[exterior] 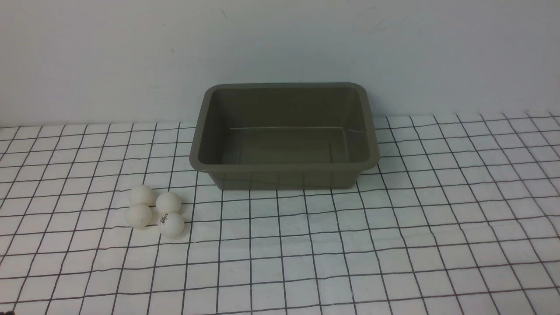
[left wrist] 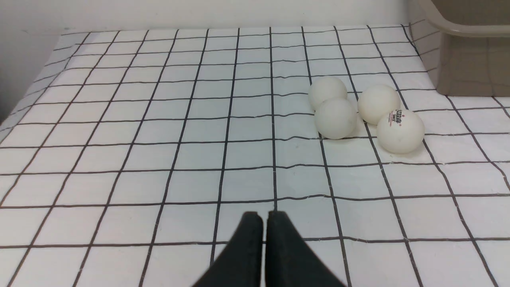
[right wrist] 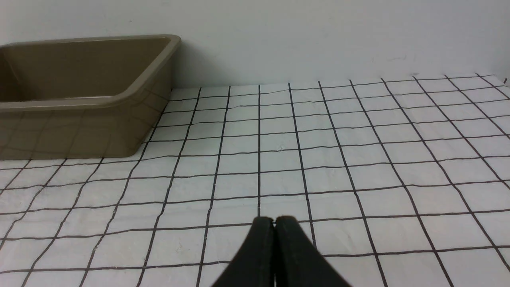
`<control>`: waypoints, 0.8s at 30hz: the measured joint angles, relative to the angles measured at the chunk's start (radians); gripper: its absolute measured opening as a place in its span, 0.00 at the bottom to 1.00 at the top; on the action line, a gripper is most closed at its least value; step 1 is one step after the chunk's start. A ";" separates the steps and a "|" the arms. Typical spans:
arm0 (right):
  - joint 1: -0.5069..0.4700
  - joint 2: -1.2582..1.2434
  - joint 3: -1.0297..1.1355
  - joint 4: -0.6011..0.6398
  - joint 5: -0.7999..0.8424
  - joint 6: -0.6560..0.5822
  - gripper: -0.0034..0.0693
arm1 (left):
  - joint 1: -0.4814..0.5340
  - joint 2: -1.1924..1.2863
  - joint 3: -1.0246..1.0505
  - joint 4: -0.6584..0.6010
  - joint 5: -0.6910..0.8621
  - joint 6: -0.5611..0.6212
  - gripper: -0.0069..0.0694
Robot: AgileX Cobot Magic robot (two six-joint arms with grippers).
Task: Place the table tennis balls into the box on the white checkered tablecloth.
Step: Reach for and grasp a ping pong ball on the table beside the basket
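Observation:
Several white table tennis balls [exterior: 155,211] lie in a tight cluster on the white checkered tablecloth [exterior: 306,253], left of and in front of the box. One ball [left wrist: 400,131] carries a small dark logo. The olive-grey box [exterior: 284,175] stands empty at the back middle, against the wall. My left gripper [left wrist: 265,217] is shut with nothing in it, low over the cloth, well short of the balls [left wrist: 335,118]. My right gripper [right wrist: 274,221] is shut and holds nothing, to the right of the box [right wrist: 79,119]. Neither gripper shows in the front view.
A plain pale wall [exterior: 280,43] runs behind the box. The cloth's left edge [left wrist: 24,99] drops off beside the balls' side. The cloth is slightly wrinkled.

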 joint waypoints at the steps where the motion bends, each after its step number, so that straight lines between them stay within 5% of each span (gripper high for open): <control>1: 0.000 0.000 0.000 0.000 0.000 0.000 0.02 | 0.000 0.000 0.000 0.000 0.000 0.000 0.09; 24: 0.000 0.000 0.000 0.000 0.000 0.000 0.02 | 0.000 0.008 0.000 0.000 0.000 0.000 0.09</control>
